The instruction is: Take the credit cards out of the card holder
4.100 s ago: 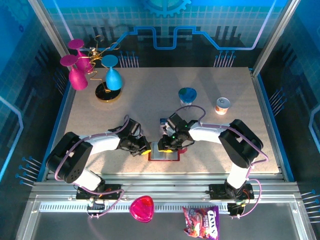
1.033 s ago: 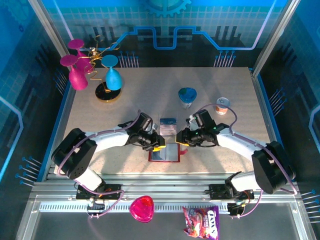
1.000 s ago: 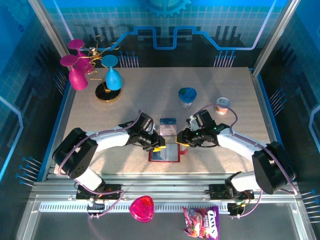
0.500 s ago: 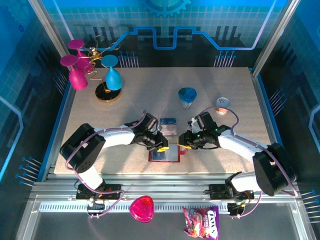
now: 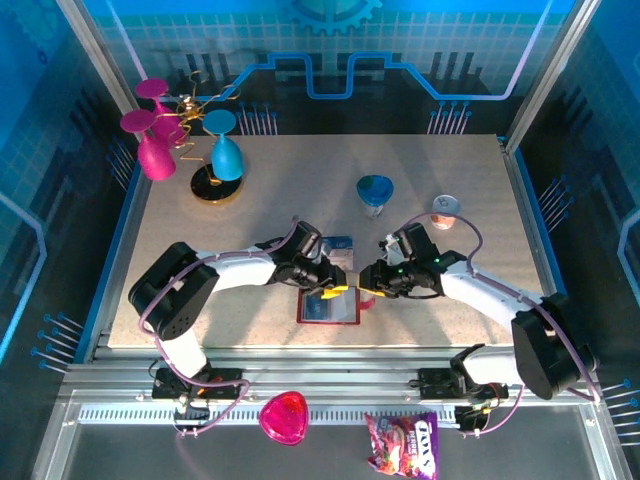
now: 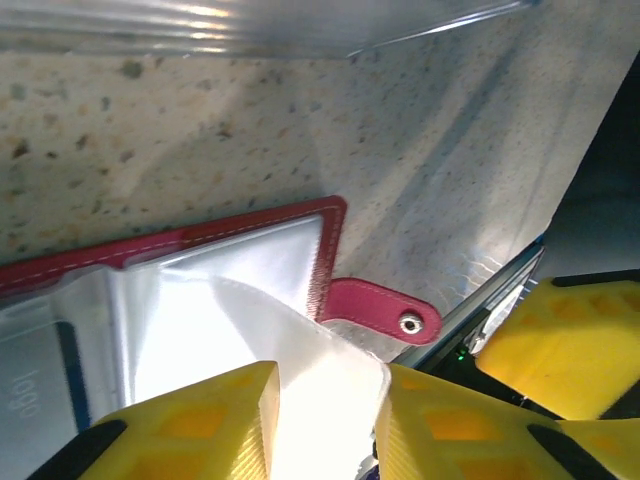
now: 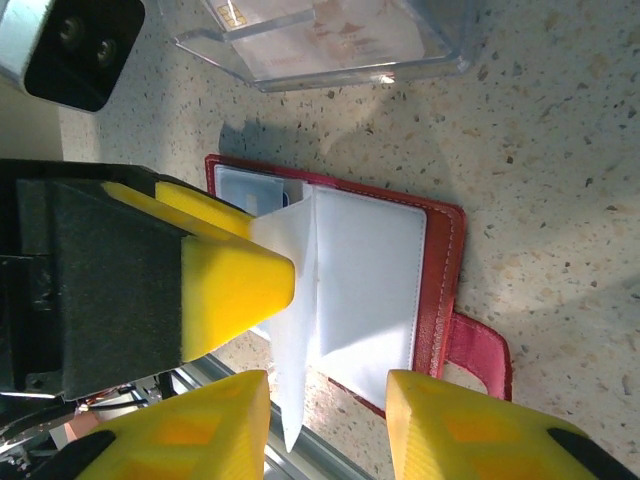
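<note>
The dark red card holder [image 5: 330,312] lies open on the table between both arms. Its snap tab [image 6: 385,305] points toward the right arm. My left gripper [image 6: 328,420] hangs over the card holder, its yellow jaws slightly apart. A whitish clear pocket leaf [image 6: 320,380] lifted off the card holder sits in the gap. In the right wrist view that leaf [image 7: 290,330] stands up against a left finger [image 7: 235,290]. My right gripper [image 7: 325,420] is open over the card holder's far right corner, gripping nothing. One credit card with a dark stripe [image 6: 40,370] sits in a pocket.
A clear plastic tiered stand [image 5: 337,250] with a pale card in it [image 7: 330,30] stands just behind the card holder. A blue cup [image 5: 375,190] and a small pot [image 5: 445,210] stand farther back right. Goblets on a rack [image 5: 215,160] are back left. The table's front rail [image 5: 330,350] runs close by.
My left gripper has slid right across the card holder toward the right gripper, and the pocket leaf now stands lifted. The right gripper has edged slightly right.
</note>
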